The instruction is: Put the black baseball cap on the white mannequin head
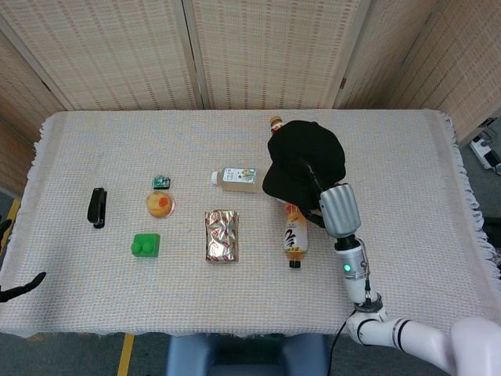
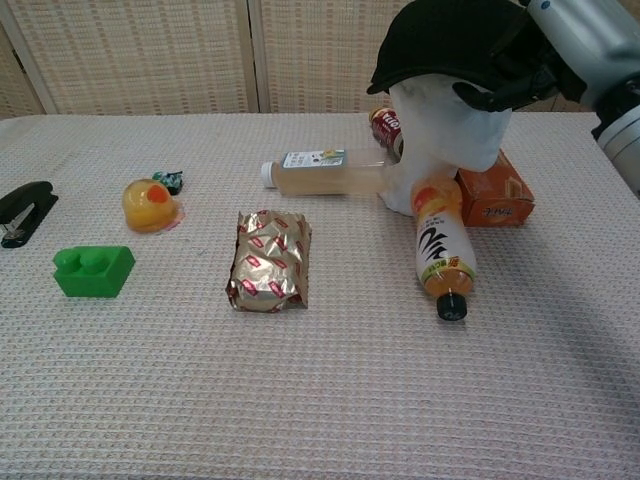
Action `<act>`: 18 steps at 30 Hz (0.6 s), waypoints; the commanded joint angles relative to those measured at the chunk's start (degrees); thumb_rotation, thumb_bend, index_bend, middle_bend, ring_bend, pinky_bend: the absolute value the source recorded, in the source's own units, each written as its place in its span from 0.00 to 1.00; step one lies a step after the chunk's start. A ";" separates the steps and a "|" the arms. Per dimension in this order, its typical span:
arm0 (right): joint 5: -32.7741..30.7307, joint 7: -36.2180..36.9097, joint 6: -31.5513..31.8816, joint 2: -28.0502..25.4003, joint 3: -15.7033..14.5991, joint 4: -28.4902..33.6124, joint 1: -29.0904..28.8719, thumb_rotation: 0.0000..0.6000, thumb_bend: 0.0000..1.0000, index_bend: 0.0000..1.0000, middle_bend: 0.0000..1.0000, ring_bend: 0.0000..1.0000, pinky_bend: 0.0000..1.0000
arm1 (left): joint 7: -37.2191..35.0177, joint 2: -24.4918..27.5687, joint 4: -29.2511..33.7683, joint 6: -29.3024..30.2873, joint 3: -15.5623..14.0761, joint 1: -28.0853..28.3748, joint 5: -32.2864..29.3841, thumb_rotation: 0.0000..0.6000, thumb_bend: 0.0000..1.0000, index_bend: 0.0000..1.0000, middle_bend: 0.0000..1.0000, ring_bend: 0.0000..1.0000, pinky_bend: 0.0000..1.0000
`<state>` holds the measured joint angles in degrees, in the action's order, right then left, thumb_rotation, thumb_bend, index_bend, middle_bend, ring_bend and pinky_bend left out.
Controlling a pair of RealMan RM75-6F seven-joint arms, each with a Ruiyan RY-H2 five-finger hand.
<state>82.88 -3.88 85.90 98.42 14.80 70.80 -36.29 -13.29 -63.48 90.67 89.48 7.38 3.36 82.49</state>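
On the mannequin head sits the black cap, brim toward the table's left. The right hand grips the cap's side, fingers curled on its edge. An orange bottle lies just beside the head.

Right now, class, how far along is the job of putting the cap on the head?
Done: the cap sits on top of the mannequin head, brim forward. In hand: the right hand grips the cap's rear edge. Left: let go and draw the arm back. The left hand is at the table's left edge.
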 commanded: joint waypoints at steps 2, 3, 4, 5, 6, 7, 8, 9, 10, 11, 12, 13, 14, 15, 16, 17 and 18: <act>0.68 -1.53 0.06 -3.64 -1.36 4.31 2.09 1.00 0.14 0.00 0.76 0.89 1.00 | 0.04 0.06 0.12 0.02 -0.06 -0.05 0.04 1.00 0.18 0.00 0.00 0.00 0.21; 0.72 -1.61 0.03 -3.96 -1.46 4.76 2.23 1.00 0.13 0.00 0.74 0.87 1.00 | 0.03 0.07 0.14 0.02 -0.06 -0.05 0.04 1.00 0.18 0.00 0.00 0.00 0.21; 0.89 -1.88 0.21 -5.09 -1.76 6.26 2.83 1.00 0.12 0.00 0.70 0.84 1.00 | 0.04 0.11 0.18 0.04 -0.07 -0.08 0.06 1.00 0.18 0.00 0.00 0.00 0.21; 1.17 -2.20 0.68 -6.34 -2.08 7.90 3.57 1.00 0.11 0.00 0.67 0.82 1.00 | 0.05 0.15 0.21 0.08 -0.08 -0.10 0.09 1.00 0.18 0.00 0.00 0.00 0.21; 2.17 -3.06 2.39 -8.98 -3.20 10.72 5.47 1.00 0.10 0.00 0.63 0.78 1.00 | 0.07 0.22 0.30 0.15 -0.18 -0.14 0.28 1.00 0.18 0.00 0.00 0.00 0.21; 3.54 -4.71 4.01 -12.29 -5.31 14.03 7.81 1.00 0.09 0.00 0.59 0.76 0.99 | 0.10 0.34 0.41 0.11 -0.34 -0.17 0.50 1.00 0.18 0.00 0.00 0.00 0.21; 4.14 -6.55 4.59 -15.04 -6.84 17.00 9.43 1.00 0.09 0.00 0.56 0.73 0.98 | 0.16 0.44 0.54 0.01 -0.48 -0.16 0.65 1.00 0.18 0.00 0.00 0.00 0.21; 4.27 -9.30 5.04 -18.12 -8.44 20.55 11.31 1.00 0.09 0.00 0.52 0.69 0.95 | 0.27 0.59 0.72 -0.18 -0.68 -0.14 0.83 1.00 0.18 0.00 0.00 0.00 0.21; 4.15 -11.19 4.84 -20.30 -9.82 23.13 12.57 1.00 0.09 0.00 0.50 0.66 0.91 | 0.47 0.72 0.89 -0.41 -0.89 -0.12 0.97 1.00 0.18 0.00 0.00 0.00 0.21; 3.63 -13.05 4.15 -22.61 -11.38 25.76 13.81 1.00 0.09 0.00 0.48 0.62 0.84 | 0.78 0.93 1.15 -0.79 -1.15 -0.10 1.03 1.00 0.18 0.00 0.00 0.00 0.21; 2.56 -15.43 2.96 -25.77 -13.44 29.28 15.33 1.00 0.09 0.00 0.44 0.56 0.76 | 1.25 1.36 1.69 -1.50 -1.58 -0.05 1.04 1.00 0.18 0.00 0.00 0.01 0.21; 1.63 -17.14 1.94 -28.14 -14.99 31.67 16.37 1.00 0.09 0.00 0.39 0.50 0.68 | 1.59 1.71 2.18 -2.00 -1.88 0.00 1.06 1.00 0.18 0.00 0.00 0.01 0.21; 0.43 -19.03 1.04 -30.47 -16.45 33.81 17.39 1.00 0.08 0.00 0.30 0.41 0.58 | 1.92 1.99 2.65 -2.35 -2.10 0.05 1.13 1.00 0.18 0.00 0.00 0.01 0.21; -0.83 -21.41 0.64 -33.04 -17.95 35.88 18.74 1.00 0.08 0.00 0.22 0.30 0.49 | 2.46 2.18 3.13 -2.45 -2.27 0.07 1.32 1.00 0.18 0.00 0.00 0.01 0.21; -1.35 -22.77 1.04 -34.40 -18.76 36.57 19.81 1.00 0.08 0.00 0.14 0.19 0.38 | 2.91 2.20 3.34 -2.34 -2.34 0.06 1.50 1.00 0.18 0.00 0.00 0.01 0.21; -1.78 -23.60 1.89 -35.27 -19.26 36.66 20.96 1.00 0.08 0.00 0.10 0.13 0.33 | 3.36 2.16 3.51 -2.20 -2.44 0.04 1.72 1.00 0.18 0.00 0.00 0.01 0.21; -2.02 -23.31 3.36 -35.83 -19.56 36.09 22.50 1.00 0.08 0.00 0.06 0.07 0.25 | 3.86 2.13 3.73 -2.09 -2.64 -0.01 2.01 1.00 0.18 0.01 0.00 0.01 0.21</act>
<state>82.85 -24.55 88.17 66.09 -1.35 104.95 -17.97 -9.81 -61.42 94.11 87.33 4.97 3.36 84.21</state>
